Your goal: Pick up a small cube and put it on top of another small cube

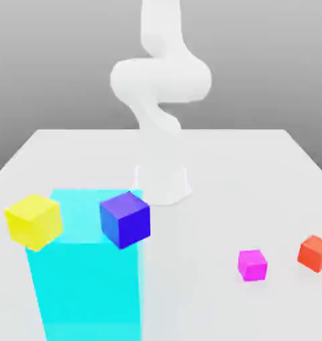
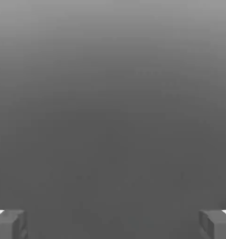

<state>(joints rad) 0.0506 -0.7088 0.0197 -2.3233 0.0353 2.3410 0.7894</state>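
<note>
On the white table (image 1: 243,160), toward the exterior view's right and near its lower edge: red-orange cube (image 1: 315,253), resting flat, untouched, one corner turned toward the camera. Just beside it, toward the exterior view's left: magenta-pink cube (image 1: 253,264), apart from it, not the one wanted. Well apart, across the table toward the exterior view's left: dark blue-violet cube (image 1: 126,219), seated at the near corner of a tall cyan block (image 1: 87,286), with a yellow cube (image 1: 33,222) at the block's opposite edge. Behind these, at the table's middle: white arm (image 1: 160,80), rising from its base and curling upward out of the top of the picture. In the hand view: gripper (image 2: 113,225) spread to its widest, two grey fingertips (image 2: 10,224) at opposite margins, nothing between them, plain grey ground beyond. No cube in sight between the jaws. Judged: task not yet begun; first step, the reach for the red-orange cube, outstanding. Governing relation: red-orange cube off toward the exterior view's right and nearer the camera than the arm's base, lower than the raised arm; travel that way and downward required. No long axis to favour, the faces being equal; squaring of jaws to one pair of flat sides advisable. Risk noted: magenta-pink neighbour close enough to be nudged by a finger.
</note>
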